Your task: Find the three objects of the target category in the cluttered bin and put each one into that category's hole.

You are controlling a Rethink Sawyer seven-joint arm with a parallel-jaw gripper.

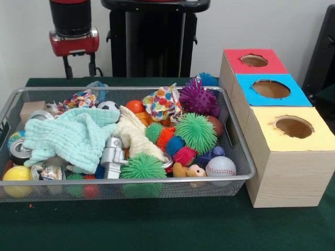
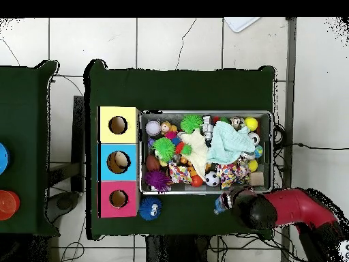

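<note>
The wire bin (image 1: 238, 151) is packed with clutter. Spiky balls lie right of centre: a green one (image 1: 196, 132), a purple one (image 1: 198, 98), another green one (image 1: 142, 167), plus smaller orange, blue and pink ones. A baseball (image 1: 220, 166), a soccer ball (image 1: 108, 106) and a yellow ball (image 1: 17, 174) also show. A mint cloth (image 1: 73, 136) covers the left middle. My gripper (image 1: 79, 73) hangs open and empty behind the bin's far left corner; in the overhead view the gripper (image 2: 226, 200) sits just outside the bin's rim (image 2: 204, 193).
Three boxes stand beside the bin, with a red-topped hole (image 1: 254, 60), a blue-topped hole (image 1: 270, 89) and a yellow-topped hole (image 1: 293, 126). A blue spiky ball (image 2: 150, 209) rests on the table outside the bin, by the red box. A silver toy robot (image 1: 111, 157) and cans (image 1: 18, 149) lie in the bin.
</note>
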